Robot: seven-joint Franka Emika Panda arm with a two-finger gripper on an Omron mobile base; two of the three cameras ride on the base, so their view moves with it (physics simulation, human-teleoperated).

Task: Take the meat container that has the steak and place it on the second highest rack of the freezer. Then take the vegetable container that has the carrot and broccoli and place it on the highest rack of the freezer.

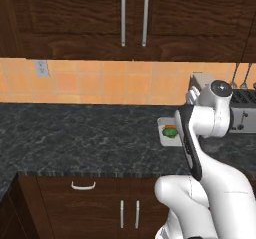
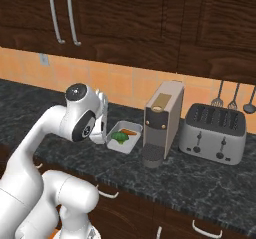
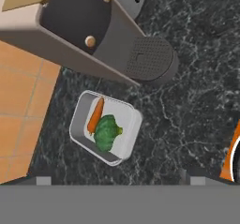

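The vegetable container [image 3: 125, 129] is a shallow white tray on the dark stone counter, holding an orange carrot [image 3: 95, 115] and a green broccoli [image 3: 107, 133]. From the right base view the same container [image 2: 125, 137] sits just left of the coffee machine. In the left base view the container [image 1: 167, 131] is half hidden behind my arm. My gripper [image 3: 119, 180] hangs above the container, open wide, with nothing between its fingertips [image 3: 43, 180]. The meat container, the steak and the freezer with its racks are out of view.
A beige and grey coffee machine [image 2: 162, 118] stands right of the container, then a silver toaster [image 2: 215, 133]. Utensils [image 2: 232, 100] hang on the orange tiled wall. Dark wood cabinets [image 2: 125, 18] overhang the counter. The counter [image 1: 75, 138] stretches left.
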